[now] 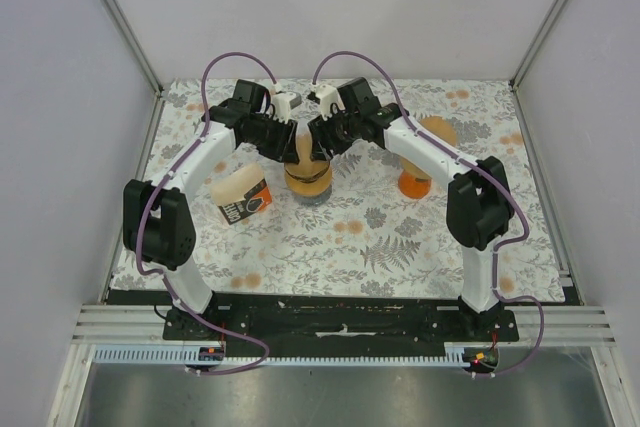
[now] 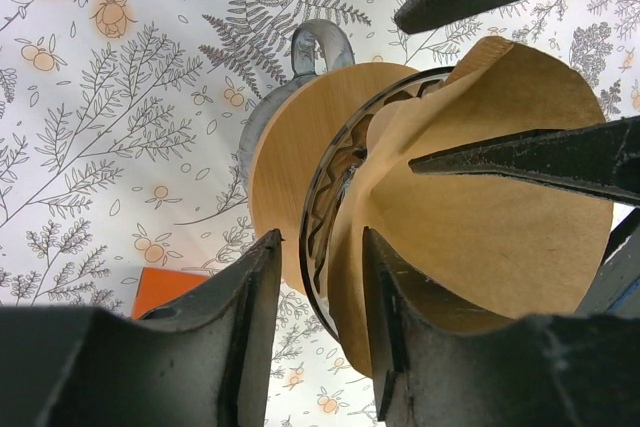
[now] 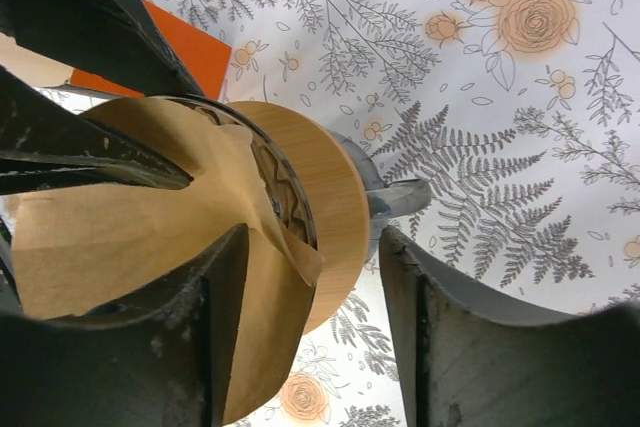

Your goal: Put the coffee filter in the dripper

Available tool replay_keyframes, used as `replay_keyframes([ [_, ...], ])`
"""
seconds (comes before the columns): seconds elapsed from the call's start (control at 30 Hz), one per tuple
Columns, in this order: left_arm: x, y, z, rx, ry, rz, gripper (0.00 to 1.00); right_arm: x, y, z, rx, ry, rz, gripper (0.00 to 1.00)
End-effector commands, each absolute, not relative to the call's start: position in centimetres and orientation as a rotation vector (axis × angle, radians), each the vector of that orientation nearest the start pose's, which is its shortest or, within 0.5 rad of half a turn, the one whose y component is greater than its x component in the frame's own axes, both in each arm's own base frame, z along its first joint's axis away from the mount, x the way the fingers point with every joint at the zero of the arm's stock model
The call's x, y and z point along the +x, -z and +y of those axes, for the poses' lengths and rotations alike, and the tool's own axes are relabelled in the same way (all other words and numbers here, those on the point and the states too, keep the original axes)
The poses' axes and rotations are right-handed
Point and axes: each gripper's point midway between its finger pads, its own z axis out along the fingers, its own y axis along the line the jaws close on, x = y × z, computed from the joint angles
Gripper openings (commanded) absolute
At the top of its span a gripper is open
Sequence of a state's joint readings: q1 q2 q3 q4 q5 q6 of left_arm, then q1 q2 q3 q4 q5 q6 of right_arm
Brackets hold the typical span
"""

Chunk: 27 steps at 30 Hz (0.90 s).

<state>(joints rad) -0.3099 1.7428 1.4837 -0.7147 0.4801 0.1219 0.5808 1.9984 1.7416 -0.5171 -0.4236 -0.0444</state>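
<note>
The dripper (image 1: 308, 183), glass with a wooden collar (image 2: 285, 172) and a handle (image 2: 322, 45), stands mid-table. The brown paper coffee filter (image 2: 490, 227) sits opened in its mouth, also seen in the right wrist view (image 3: 120, 237). My left gripper (image 2: 318, 282) is open, its jaws straddling the dripper's rim and the filter's edge, one finger (image 2: 400, 337) against the paper. My right gripper (image 3: 312, 292) is open too, one finger (image 3: 225, 297) inside the filter and the other (image 3: 410, 297) outside the collar. From above, both the left gripper (image 1: 296, 150) and the right gripper (image 1: 321, 150) meet over the dripper.
A cream and orange filter package (image 1: 243, 197) lies just left of the dripper. An orange stand with a brown top (image 1: 416, 179) is at the right, under the right forearm. White walls and metal rails border the floral tablecloth (image 1: 380, 237).
</note>
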Motion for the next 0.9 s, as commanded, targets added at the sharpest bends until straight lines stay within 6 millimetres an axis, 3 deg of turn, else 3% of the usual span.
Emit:
replay_keyframes([
  [0.0, 37.4, -18.6, -20.4, 0.793, 0.685, 2.299, 0.47, 40.3, -19.8, 34.3, -0.949, -0.723, 2.084, 0.64],
  [0.17, 37.5, -19.2, -20.4, 0.803, 0.679, 2.284, 0.56, 40.3, -21.7, 34.0, -0.955, -0.721, 2.037, 0.72],
  [0.47, 37.6, -20.1, -20.3, 0.822, 0.666, 2.263, 0.7, 39.7, -28.9, 32.2, -0.951, -0.683, 1.882, 0.77],
  [0.77, 38.1, -21.2, -19.5, 0.811, 0.61, 2.247, 0.76, 40.2, -34.0, 26.1, -0.807, -0.481, 1.827, 0.76],
  [0.87, 38.1, -21.6, -19.2, 0.806, 0.6, 2.239, 0.76, 40.6, -35.2, 22.8, -0.711, -0.408, 1.841, 0.65],
])
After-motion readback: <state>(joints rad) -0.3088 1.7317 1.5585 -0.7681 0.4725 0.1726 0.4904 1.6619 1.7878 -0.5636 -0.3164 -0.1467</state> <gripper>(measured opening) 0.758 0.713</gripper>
